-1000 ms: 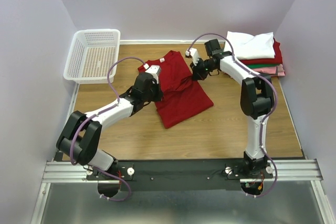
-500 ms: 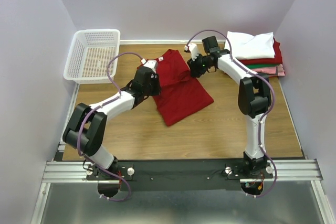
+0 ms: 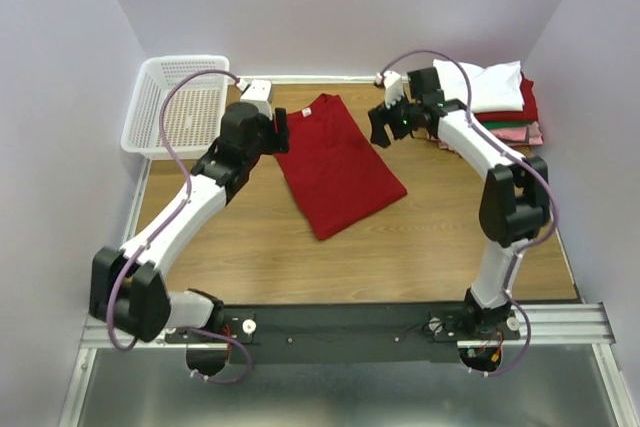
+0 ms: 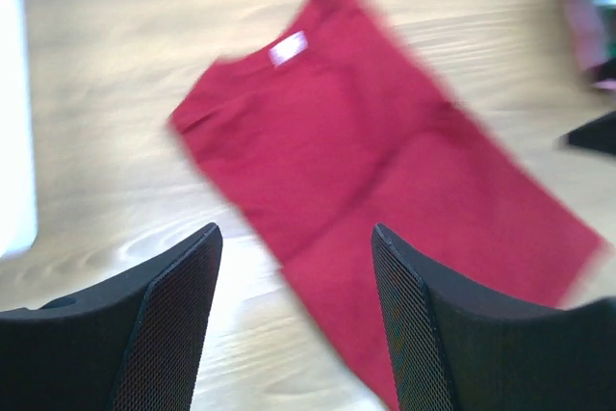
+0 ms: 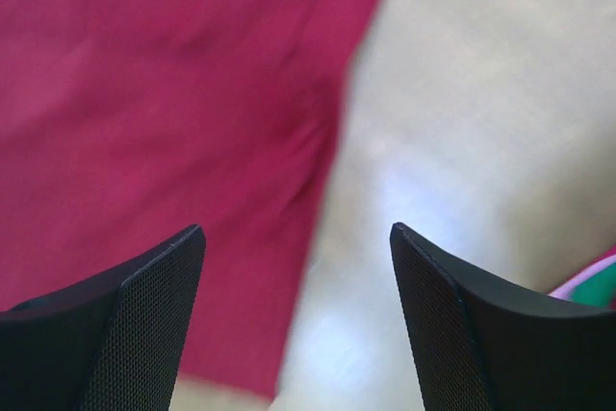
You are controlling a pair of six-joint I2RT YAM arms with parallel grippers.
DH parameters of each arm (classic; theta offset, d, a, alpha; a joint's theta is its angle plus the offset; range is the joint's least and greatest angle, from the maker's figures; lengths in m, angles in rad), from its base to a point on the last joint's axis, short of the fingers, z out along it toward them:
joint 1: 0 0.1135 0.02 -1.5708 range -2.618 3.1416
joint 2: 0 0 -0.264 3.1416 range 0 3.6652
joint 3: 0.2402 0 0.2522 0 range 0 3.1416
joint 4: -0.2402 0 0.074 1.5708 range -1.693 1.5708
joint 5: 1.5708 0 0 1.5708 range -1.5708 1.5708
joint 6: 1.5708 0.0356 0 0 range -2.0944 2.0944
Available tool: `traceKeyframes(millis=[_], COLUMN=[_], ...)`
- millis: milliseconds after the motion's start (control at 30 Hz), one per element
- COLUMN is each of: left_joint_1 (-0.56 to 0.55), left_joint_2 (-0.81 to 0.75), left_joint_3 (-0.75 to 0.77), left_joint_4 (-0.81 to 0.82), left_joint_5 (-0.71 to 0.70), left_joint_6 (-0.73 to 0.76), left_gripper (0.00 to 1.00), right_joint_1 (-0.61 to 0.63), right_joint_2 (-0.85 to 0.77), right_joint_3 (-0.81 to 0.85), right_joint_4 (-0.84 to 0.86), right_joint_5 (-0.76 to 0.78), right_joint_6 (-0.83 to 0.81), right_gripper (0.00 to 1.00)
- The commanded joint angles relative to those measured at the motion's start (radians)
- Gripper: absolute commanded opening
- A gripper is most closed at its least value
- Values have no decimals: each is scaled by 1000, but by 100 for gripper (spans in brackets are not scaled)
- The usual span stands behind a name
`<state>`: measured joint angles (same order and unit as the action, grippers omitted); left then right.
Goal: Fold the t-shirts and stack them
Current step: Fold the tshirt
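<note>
A dark red t-shirt [image 3: 335, 162] lies flat on the wooden table as a long folded strip, collar toward the back. The left wrist view shows this t-shirt [image 4: 385, 170] with its white neck label, blurred by motion. My left gripper [image 3: 282, 133] hovers open at the shirt's left back edge, and nothing sits between its fingers [image 4: 295, 233]. My right gripper [image 3: 379, 133] hangs open above the shirt's right back edge, also empty [image 5: 296, 230], with the red cloth [image 5: 164, 113] below it. A stack of folded t-shirts [image 3: 495, 95], white on top, sits at the back right.
A white mesh basket [image 3: 178, 105] stands at the back left corner. Purple walls close in the table [image 3: 300, 257] on three sides. A pink and green edge of the stack [image 5: 592, 288] shows at the right wrist view's lower right.
Both grippers have opened, let go of the red shirt and lifted outward toward the back. The shirt's sides now lie folded in, flat.
</note>
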<state>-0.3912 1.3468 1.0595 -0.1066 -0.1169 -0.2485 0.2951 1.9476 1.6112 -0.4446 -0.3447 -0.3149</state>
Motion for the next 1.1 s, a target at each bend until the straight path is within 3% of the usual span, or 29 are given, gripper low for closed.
traceKeyframes(millis=[0,67,300,500,567,633,667,800,867,967,1067], left_joint_1=[-96,-150,-184,-195,-219,-235,-250,-323,-331,-340,-440], left_joint_2=[-126,-179,-374,-368,-342,-311,-305,-328,-334,-313,-316], left_joint_3=[-96,-171,-352,-406,-362,-326,-287,-242,-250,-262,-308], left_joint_4=[-30,-51,-6,61,68,76,76,100,102,90,62], left_joint_5=[169,163,247,316,316,321,333,283,299,316,300], left_joint_6=[62,-3,-170,-135,-92,4,49,358,438,549,685], left_gripper=[71,71,69,70,70,70,70,71,72,72,72], right_joint_1=[-20,-31,-57,-59,-60,-60,-62,-60,-62,-60,-62], right_joint_2=[-87,-108,-93,-84,-85,-78,-75,-98,-114,-151,-205], right_joint_3=[-207,-313,-398,-407,-418,-431,-436,-455,-465,-502,-548], right_joint_4=[-94,-94,-82,-78,-78,-82,-82,-143,-187,-287,-364], right_joint_5=[-174,-151,-86,-53,-56,-83,-99,-198,-223,-255,-260], right_joint_6=[-49,-18,48,73,73,73,70,25,-31,-117,-173], right_gripper=[84,81,69,65,64,51,38,17,10,5,4])
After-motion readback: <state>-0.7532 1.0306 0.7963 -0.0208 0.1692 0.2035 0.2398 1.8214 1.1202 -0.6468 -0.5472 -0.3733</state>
